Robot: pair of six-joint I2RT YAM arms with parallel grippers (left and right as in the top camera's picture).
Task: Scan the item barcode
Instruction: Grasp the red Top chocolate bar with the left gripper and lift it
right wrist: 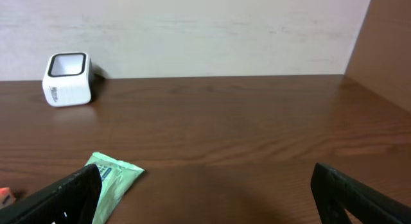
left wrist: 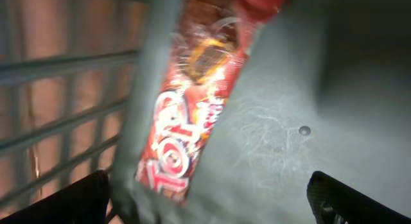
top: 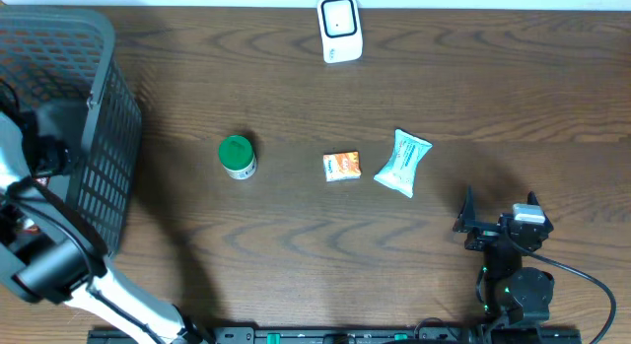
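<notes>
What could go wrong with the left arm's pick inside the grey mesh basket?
1. The shiny red snack wrapper lies close against the grey slatted plastic basket wall; a finger of the open left gripper could catch the slats.
2. Its glossy film could slip before reaching the white box-shaped scanner.

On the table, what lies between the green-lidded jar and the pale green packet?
A small orange box lies between the jar and the packet, closer to the packet; the overhead view shows it.
</notes>
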